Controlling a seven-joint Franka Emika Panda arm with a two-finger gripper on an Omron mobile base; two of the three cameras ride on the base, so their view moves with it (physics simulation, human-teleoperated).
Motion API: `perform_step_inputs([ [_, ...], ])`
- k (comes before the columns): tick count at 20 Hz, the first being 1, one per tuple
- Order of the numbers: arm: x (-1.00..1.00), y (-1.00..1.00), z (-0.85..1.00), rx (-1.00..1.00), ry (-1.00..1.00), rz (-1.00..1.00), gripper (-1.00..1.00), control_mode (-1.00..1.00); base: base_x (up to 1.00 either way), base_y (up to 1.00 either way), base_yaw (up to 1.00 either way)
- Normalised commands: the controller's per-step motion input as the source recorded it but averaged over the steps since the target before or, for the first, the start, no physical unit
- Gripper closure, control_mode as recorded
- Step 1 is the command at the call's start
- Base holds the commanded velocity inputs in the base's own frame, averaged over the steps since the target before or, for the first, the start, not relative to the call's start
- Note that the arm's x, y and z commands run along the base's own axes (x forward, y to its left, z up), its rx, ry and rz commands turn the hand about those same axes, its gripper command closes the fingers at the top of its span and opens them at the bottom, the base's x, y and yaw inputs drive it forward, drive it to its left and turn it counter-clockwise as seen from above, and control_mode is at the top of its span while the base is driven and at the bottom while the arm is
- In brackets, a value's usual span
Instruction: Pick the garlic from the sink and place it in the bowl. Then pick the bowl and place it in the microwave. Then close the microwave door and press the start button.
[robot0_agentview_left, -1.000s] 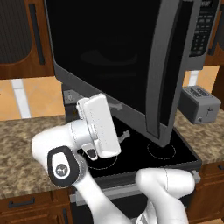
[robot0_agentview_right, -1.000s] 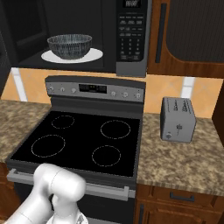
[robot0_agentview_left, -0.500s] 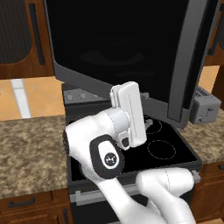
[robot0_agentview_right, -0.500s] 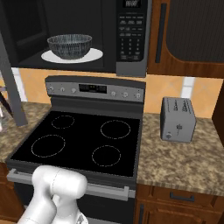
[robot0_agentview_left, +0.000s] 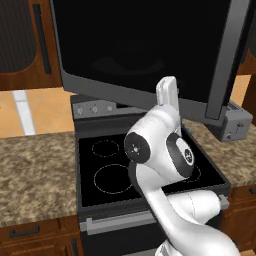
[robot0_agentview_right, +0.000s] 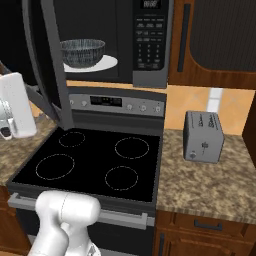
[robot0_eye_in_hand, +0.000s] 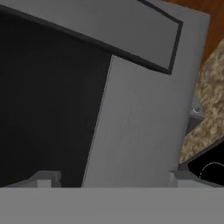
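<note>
The microwave (robot0_agentview_right: 150, 45) hangs above the stove with its door (robot0_agentview_right: 47, 60) swung partway out. Inside, the dark blue-grey bowl (robot0_agentview_right: 82, 51) stands on the white turntable. The garlic is hidden and the sink is out of view. My white hand (robot0_agentview_right: 16, 111) is at the door's outer face, above the stove; in the left base view the hand (robot0_agentview_left: 167, 95) points up against the wide dark door (robot0_agentview_left: 140, 50). In the hand view my gripper (robot0_eye_in_hand: 113, 181) is open and empty, close to the door's grey frame (robot0_eye_in_hand: 135, 122) and black window.
A black glass stove (robot0_agentview_right: 95, 165) with four burner rings lies below the microwave. A silver toaster (robot0_agentview_right: 202, 136) stands on the speckled counter (robot0_agentview_right: 210, 185) to the right. Dark wood cabinets flank the microwave.
The door has swung further towards the microwave's opening. My hand has risen and moved along with it, staying on its outer face. The bowl has not moved.
</note>
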Motion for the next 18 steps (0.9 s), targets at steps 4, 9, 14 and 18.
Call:
perform_step_inputs([
  [4,0.96,-0.15,0.14,0.11,0.05,0.36,-1.00,-1.00,0.00,0.00,0.00],
  [9,1.00,-0.08,0.14,0.09,0.07,0.29,-1.00,-1.00,0.00,0.00,0.00],
  [14,0.87,-0.11,0.15,0.06,0.09,0.27,-1.00,-1.00,0.00,0.00,0.00],
  [18,0.69,-0.09,0.13,0.03,0.12,0.25,-1.00,-1.00,0.00,0.00,0.00],
])
